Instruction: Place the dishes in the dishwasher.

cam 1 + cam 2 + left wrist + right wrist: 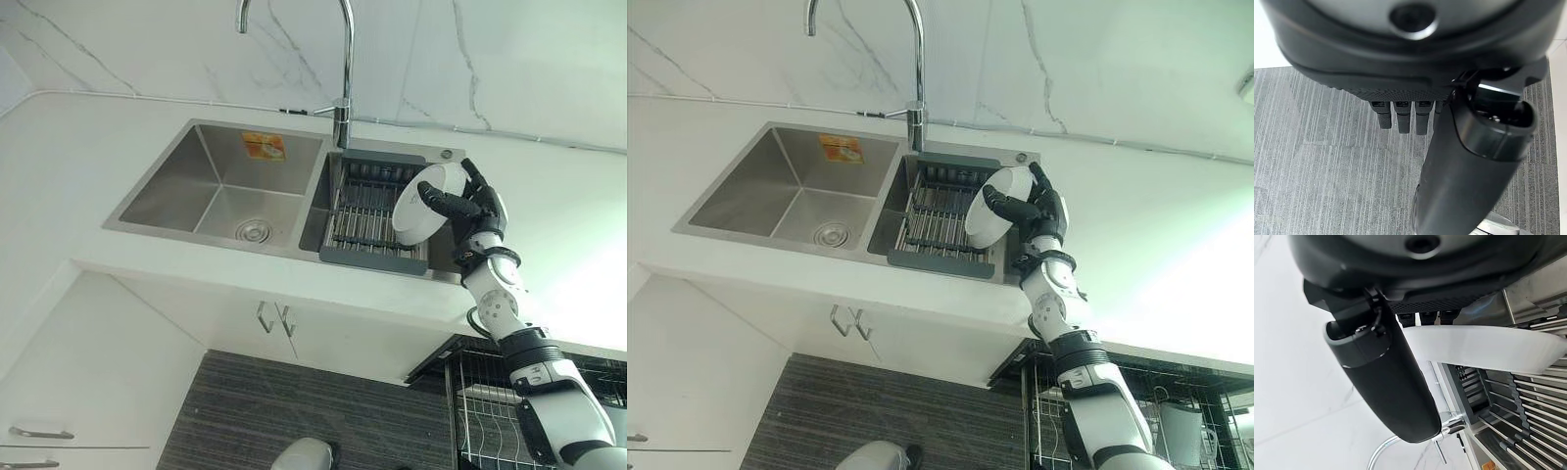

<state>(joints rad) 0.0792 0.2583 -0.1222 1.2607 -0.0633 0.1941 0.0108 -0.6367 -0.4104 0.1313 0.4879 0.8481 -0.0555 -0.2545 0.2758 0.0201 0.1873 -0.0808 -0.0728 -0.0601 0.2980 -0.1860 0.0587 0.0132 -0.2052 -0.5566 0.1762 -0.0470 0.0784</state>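
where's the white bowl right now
The white bowl is leaning in the drying rack in the sink's right basin.

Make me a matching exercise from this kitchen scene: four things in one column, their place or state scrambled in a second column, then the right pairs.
Things:
1. white bowl
2. drying rack
3. tap
4. left hand

Places or states:
A. idle above the grey floor
B. sits in the sink's right basin
C. leaning in the drying rack
D. rises behind the sink

Pairs: 1-C, 2-B, 3-D, 4-A
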